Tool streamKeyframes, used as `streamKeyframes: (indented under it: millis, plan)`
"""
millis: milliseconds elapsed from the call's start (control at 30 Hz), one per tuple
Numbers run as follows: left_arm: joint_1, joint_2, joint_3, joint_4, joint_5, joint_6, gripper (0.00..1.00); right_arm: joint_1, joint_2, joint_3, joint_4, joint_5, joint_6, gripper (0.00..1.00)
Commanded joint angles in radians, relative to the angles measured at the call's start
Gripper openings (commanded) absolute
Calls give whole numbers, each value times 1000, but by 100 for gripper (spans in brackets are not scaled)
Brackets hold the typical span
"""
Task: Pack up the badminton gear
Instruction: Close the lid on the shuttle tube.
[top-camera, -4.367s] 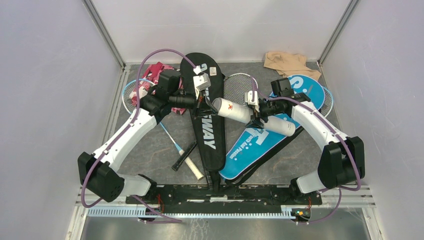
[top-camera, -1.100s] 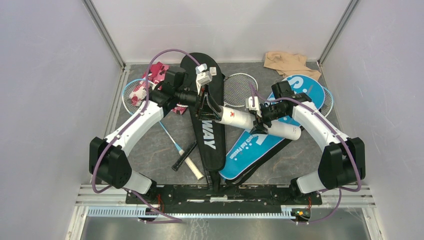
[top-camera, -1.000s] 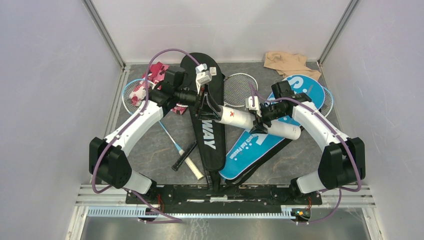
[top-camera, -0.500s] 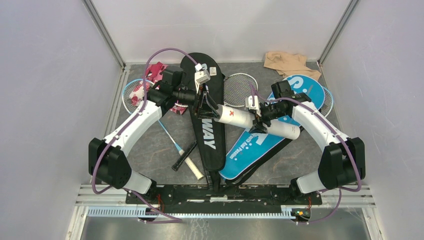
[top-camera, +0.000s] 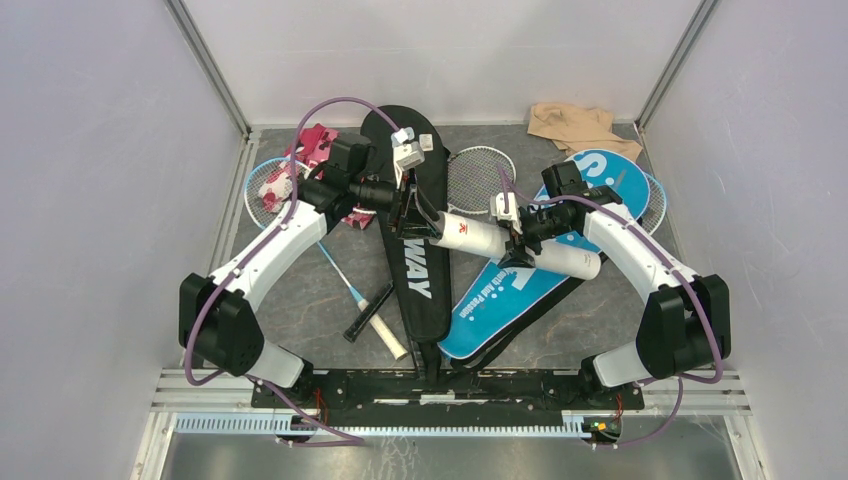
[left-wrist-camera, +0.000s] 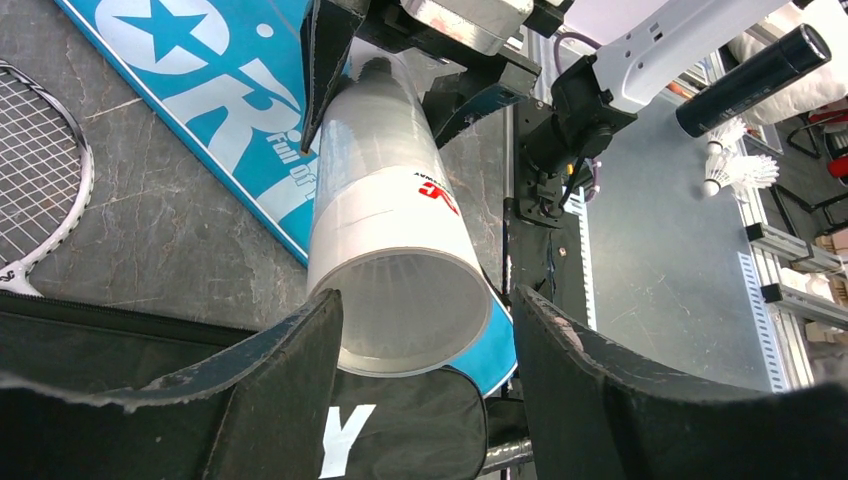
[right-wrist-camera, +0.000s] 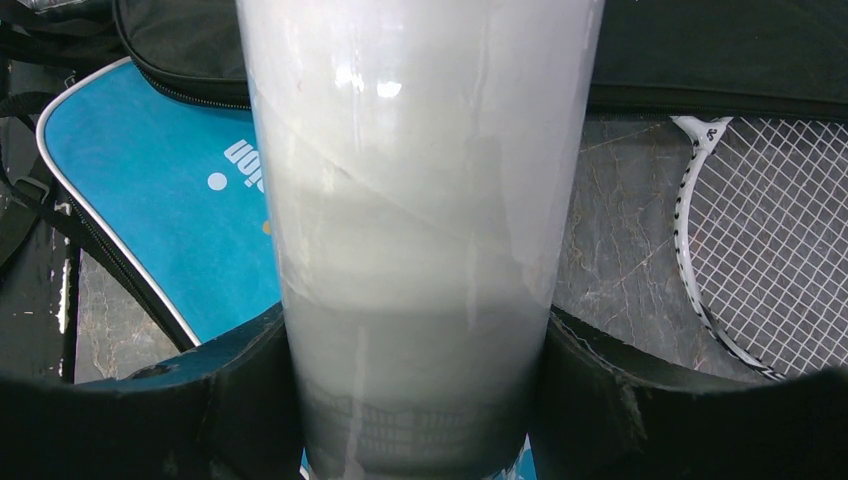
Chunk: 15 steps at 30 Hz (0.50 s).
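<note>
- The black cover (top-camera: 420, 290) lies under the left gripper (top-camera: 408, 212). The blue cover (top-camera: 500, 295) lies below the right gripper (top-camera: 518, 243). Neither looks opened from here, so nothing seems packed yet.
- The tube (top-camera: 470, 234) hangs in the air between the two grippers, its open mouth facing the left one.
- The right gripper is clamped round the tube's middle, fingers pressed on both sides. I'd hold that squeeze firm until the other side has it.
- The left gripper's fingers (left-wrist-camera: 280, 380) stand apart, straddling the mouth. The rim sits closer to one finger, though I cannot tell if it touches.
- This looks like a hand-over or a steadying grab. Centre the mouth first, then reach further along the wall. The bare rim looks thin and would likely squash or slip.
</note>
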Motion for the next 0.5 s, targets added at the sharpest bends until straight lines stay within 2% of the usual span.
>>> streamKeyframes:
  millis: [0,267,467]
  plan:
    - [-21,18,-7,21,12,23,70,27,-42,25,92,-116,4,5]
    - [-7,-30,4,-115,-10,175,71,22,-36,22,178,-31,133,5]
    - [-7,-16,6,-120,18,184,72,21,-15,49,180,-55,177,5]
